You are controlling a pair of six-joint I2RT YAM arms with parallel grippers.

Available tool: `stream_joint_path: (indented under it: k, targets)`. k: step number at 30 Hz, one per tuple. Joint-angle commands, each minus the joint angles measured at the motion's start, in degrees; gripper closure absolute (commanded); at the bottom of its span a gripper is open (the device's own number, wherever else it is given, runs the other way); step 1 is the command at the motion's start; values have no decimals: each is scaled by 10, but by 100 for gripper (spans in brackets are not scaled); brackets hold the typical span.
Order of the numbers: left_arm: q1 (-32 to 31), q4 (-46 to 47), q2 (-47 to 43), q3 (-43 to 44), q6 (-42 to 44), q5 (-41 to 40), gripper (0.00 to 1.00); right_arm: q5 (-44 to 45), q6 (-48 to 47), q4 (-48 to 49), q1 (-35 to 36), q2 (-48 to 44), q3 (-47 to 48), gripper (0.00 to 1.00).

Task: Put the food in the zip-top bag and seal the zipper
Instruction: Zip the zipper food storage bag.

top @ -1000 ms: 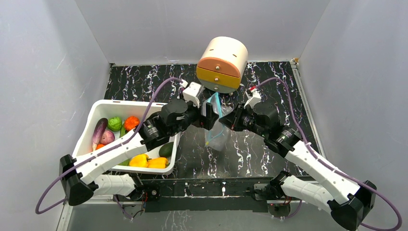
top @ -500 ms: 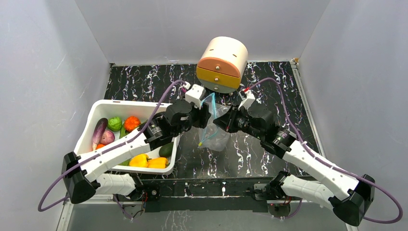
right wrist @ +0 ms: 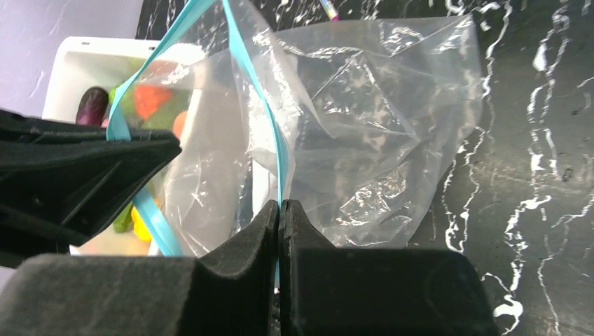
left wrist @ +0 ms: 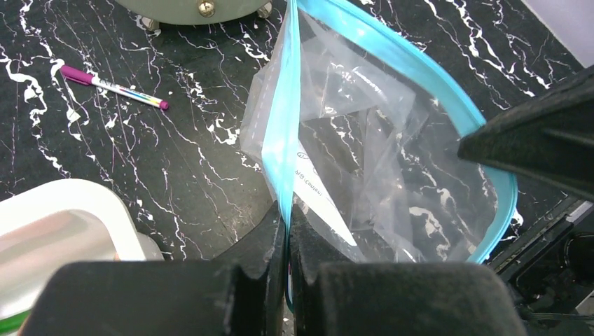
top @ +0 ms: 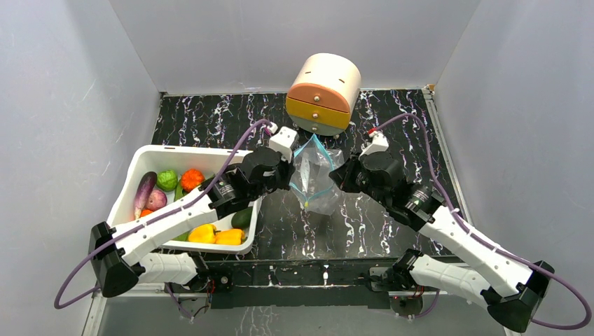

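The zip-top bag (top: pixel 315 190) is held open, its zipper (left wrist: pixel 284 126) clamped by the left gripper (left wrist: pixel 288 213) and right gripper (right wrist: pixel 279 208).

Black table (top: pixel 210 126), white-veined marble pattern, enclosed by grey walls on three sides.

White tub (top: pixel 140 157) set on left side, toward near edge.

Round drawer box (top: pixel 322 91), beige with orange and yellow fronts, stood on small feet at far middle.

Purple-capped pen (left wrist: pixel 112 87) laid flat just in front of box, toward the tub.

Bag (top: pixel 312 185) seen over centre; contact with top not discernible.
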Motion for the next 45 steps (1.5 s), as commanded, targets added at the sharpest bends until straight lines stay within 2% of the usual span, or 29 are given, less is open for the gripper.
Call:
stream_joint_path:
  k: [1, 4, 6, 8, 10, 15, 22, 27, 30, 33, 38, 43, 44, 45]
  targets:
    - [-2, -11, -26, -6, -9, -10, 100, 77, -13, -27, 2, -11, 60, 100]
    - [-2, -9, -23, -10, -9, -17, 100, 72, -6, -43, 1, 6, 84, 100]
    - [-2, -8, -21, -6, -15, -6, 100, 40, 7, -16, 2, 15, 70, 100]
    - [-2, 9, -25, -8, -23, 26, 100, -14, 22, 38, 3, 30, 42, 93]
    - [-2, 38, -37, -20, -34, 57, 100, -29, 33, 40, 3, 58, 47, 84]
    - [-2, 64, -54, -34, -62, 77, 100, -4, 32, 13, 6, 90, 89, 64]
    - [-2, 36, -41, -13, -78, 85, 100, 7, 68, -53, 26, 142, 126, 59]
    - [-2, 38, -42, -7, -83, 63, 100, 74, 182, -82, 63, 150, 128, 52]
    - [-2, 52, -43, -8, -73, 55, 100, 123, 263, -154, 85, 178, 162, 55]
    - [-2, 63, -45, -11, -66, 41, 100, 135, 337, -224, 94, 226, 201, 57]
    - [-2, 66, -48, -8, -39, 2, 100, 163, 408, -361, 102, 318, 280, 60]
    - [-2, 25, -56, -3, 7, -107, 100, 222, 434, -468, 103, 317, 354, 63]
    - [-1, 30, -64, -11, 12, -123, 100, 232, 435, -481, 103, 309, 360, 64]
    - [-2, 45, -73, -20, 17, -132, 100, 238, 436, -489, 102, 297, 361, 70]
